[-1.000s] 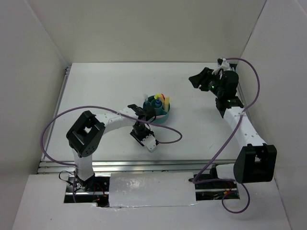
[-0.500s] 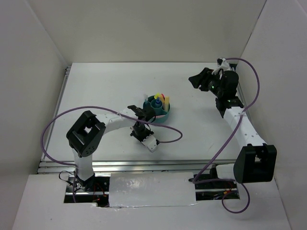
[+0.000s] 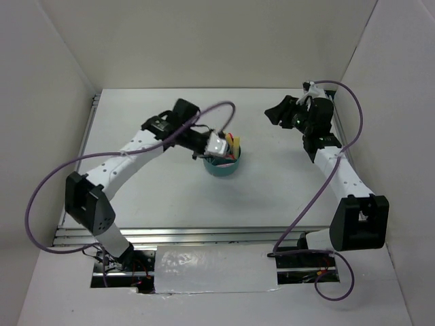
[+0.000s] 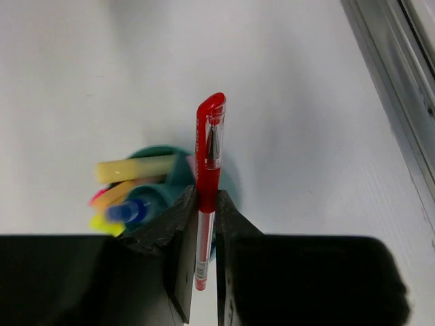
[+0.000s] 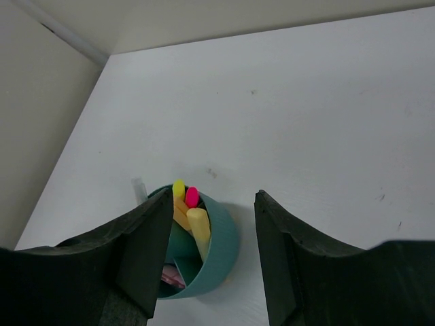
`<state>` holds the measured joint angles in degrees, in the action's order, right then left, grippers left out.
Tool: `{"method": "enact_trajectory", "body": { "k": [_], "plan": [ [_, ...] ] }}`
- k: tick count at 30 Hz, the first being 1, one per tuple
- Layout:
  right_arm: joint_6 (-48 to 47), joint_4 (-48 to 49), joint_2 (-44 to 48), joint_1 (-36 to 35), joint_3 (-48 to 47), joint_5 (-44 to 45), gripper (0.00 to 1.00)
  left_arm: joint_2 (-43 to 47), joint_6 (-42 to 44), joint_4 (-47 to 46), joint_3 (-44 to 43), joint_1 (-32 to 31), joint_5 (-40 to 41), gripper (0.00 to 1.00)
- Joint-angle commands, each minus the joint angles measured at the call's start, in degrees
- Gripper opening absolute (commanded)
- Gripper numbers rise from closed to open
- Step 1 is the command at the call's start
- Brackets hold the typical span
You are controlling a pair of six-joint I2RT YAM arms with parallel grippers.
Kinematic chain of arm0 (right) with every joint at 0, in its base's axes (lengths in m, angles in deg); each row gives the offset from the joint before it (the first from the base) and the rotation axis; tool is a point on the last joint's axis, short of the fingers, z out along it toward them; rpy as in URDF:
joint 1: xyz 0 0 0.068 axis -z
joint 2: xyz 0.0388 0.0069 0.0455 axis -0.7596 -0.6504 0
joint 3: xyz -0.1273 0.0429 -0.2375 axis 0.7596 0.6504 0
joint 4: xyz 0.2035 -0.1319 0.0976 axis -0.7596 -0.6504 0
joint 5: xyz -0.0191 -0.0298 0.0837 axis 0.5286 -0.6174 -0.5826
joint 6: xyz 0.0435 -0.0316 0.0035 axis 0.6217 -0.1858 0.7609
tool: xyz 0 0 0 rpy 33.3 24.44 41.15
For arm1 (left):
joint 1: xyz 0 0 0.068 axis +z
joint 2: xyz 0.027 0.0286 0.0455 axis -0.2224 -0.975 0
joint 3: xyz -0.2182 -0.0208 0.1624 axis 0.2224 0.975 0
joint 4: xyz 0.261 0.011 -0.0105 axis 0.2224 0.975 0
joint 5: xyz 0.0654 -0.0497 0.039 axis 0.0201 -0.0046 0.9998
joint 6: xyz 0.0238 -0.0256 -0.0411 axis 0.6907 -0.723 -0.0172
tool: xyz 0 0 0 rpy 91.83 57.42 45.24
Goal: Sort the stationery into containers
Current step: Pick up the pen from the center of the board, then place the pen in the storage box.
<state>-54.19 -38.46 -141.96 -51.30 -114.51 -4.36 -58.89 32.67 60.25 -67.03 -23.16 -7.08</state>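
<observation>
My left gripper (image 4: 206,197) is shut on a thin red pen (image 4: 209,146), which stands up between the jaws with its cap away from the wrist. It hangs over the round teal container (image 4: 231,182), which holds yellow markers (image 4: 132,170) and a blue-capped bottle (image 4: 132,210). From above, the left gripper (image 3: 219,151) sits over the teal container (image 3: 228,168). My right gripper (image 5: 214,197) is open and empty, well above the table. Its view looks down on the container (image 5: 224,251), with yellow markers (image 5: 198,227) and a pink one (image 5: 192,197).
White walls close in the table (image 3: 156,197) at the back and on both sides. A metal rail (image 4: 401,81) runs along the left edge. A purple cable (image 3: 211,112) loops above the left arm.
The left gripper closed on the red pen at the table in front of the container. The arm then stretched out and carried it over the container. The right arm barely shifted.
</observation>
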Motion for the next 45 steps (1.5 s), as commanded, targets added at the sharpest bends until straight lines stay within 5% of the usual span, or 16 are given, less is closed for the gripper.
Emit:
{"method": "enact_trajectory", "body": {
  "k": [1, 5, 10, 13, 18, 26, 41, 45],
  "plan": [
    [-1.12, 0.31, -1.32, -0.59, -4.30, -1.52, 0.58, 5.17, -22.95, -16.84, 0.41, 6.64, -15.26, 0.00],
    [-1.21, 0.40, -2.90, -0.85, -5.70, -1.97, 0.58, 7.65, -56.03, -44.26, 10.05, 13.75, -16.25, 0.00],
    [-1.65, 0.14, -3.70, -0.77, -6.50, -2.23, 0.58, 8.18, -84.88, -70.43, 18.60, 17.72, -5.48, 0.00],
    [-1.82, 0.05, -3.87, -0.77, -6.85, -1.97, 0.58, 9.84, -92.94, -80.84, 26.33, 18.78, 2.97, 0.00],
    [-2.18, -0.83, -4.49, -0.68, -7.90, -1.97, 0.58, 11.08, -89.97, -88.95, 32.93, 17.38, 14.51, 0.00],
    [-2.00, -0.48, -5.54, -0.77, -8.34, -2.49, 0.58, 6.86, -91.37, -97.91, 34.70, 17.47, 15.56, 0.00],
    [-2.35, -0.04, -6.33, -1.12, -8.79, -2.23, 0.60, 2.99, -92.08, -101.18, 39.70, 14.66, 14.43, 0.00],
    [-2.62, 0.13, -6.07, -0.94, -8.52, -1.97, 0.71, 2.12, -91.82, -101.70, 41.20, 14.21, 15.30, 0.00]
  ]
}}
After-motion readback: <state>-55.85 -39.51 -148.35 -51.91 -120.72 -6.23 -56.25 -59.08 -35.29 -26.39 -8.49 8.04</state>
